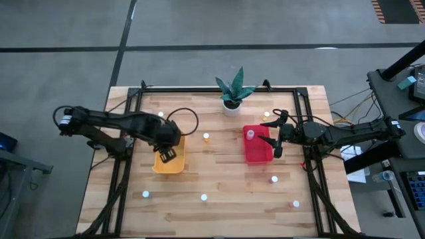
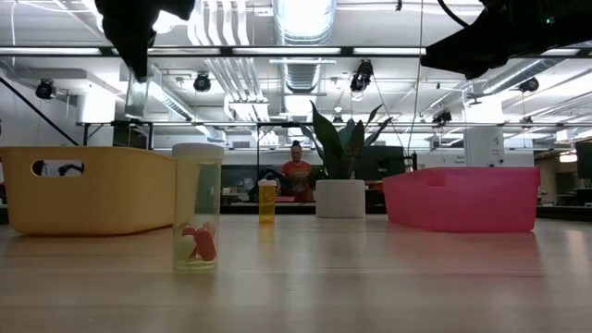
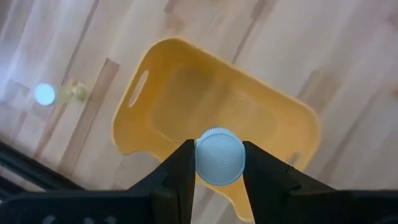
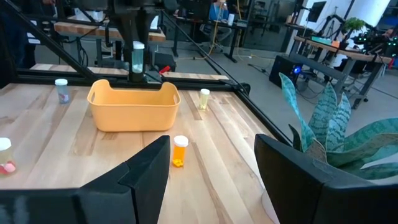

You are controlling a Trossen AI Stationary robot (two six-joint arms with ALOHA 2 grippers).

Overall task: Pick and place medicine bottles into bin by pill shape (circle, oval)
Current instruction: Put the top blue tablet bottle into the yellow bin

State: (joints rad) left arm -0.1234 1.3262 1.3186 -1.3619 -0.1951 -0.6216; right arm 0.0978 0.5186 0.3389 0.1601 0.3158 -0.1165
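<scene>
You had the left gripper (image 3: 219,165) closed on a bottle (image 3: 219,157) above the yellow bin (image 3: 186,99), right gripper (image 4: 211,171) open; centring before release was wise.

A green plant in a white pot (image 1: 232,103) stands at the far edge of the wooden table (image 1: 219,199), near the middle. In the room behind the table, a person in an orange top (image 2: 297,171) is visible among desks, under bright ceiling lights (image 2: 301,14).
</scene>
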